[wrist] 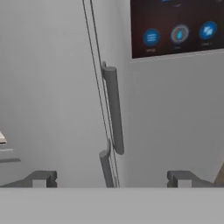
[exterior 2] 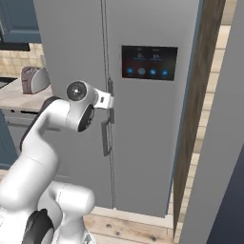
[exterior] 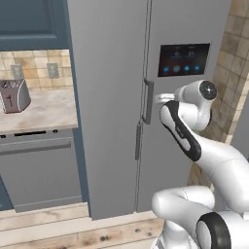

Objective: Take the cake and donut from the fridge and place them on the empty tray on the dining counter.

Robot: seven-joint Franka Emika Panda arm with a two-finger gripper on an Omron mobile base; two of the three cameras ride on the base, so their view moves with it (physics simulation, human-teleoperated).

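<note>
Right now our gripper (wrist: 111, 178) stands wide apart and empty, facing the closed fridge (wrist: 175, 122), whose two door handles (wrist: 113, 109) lie just ahead between our fingertips (wrist: 41, 178).

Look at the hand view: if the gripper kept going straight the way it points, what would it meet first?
Probably the fridge, about at the door handle by the seam between its closed doors. The gripper is open, its fingertips either side of that handle. How far off it is, depth leaves unclear.

My two base views look forward from behind the arm, left and right, sharing the fridge (exterior: 121, 97) doors. My hand view faces its handles (wrist: 113, 109) close up.
</note>
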